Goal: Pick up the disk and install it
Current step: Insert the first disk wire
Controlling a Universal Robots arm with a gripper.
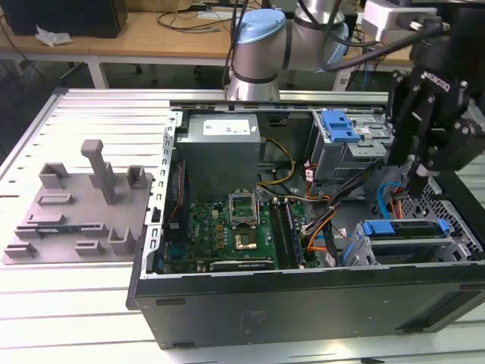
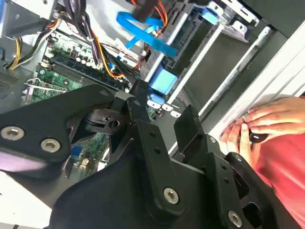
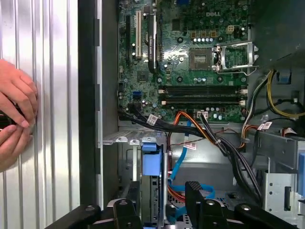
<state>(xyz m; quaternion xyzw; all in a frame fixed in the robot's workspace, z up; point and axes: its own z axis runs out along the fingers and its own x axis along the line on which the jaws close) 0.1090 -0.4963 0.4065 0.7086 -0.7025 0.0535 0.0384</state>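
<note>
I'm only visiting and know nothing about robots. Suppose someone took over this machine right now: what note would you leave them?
Gripper: open, holding nothing, hovering just above the drive bay at the exterior view's right end of the computer case.
Disk: sitting in that bay, blue frame up, not gripped.
Done: the disk looks picked up and placed in its bay.
Left: whether it is pushed fully home cannot be told.
A person's hands rest on the table beside the case.

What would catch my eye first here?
An open computer case with its green motherboard sits mid-table in the exterior view. At that view's right the black gripper hangs open above the blue-framed disk in its bay. In the first wrist view a person's hands lie over the table beside the case.
</note>
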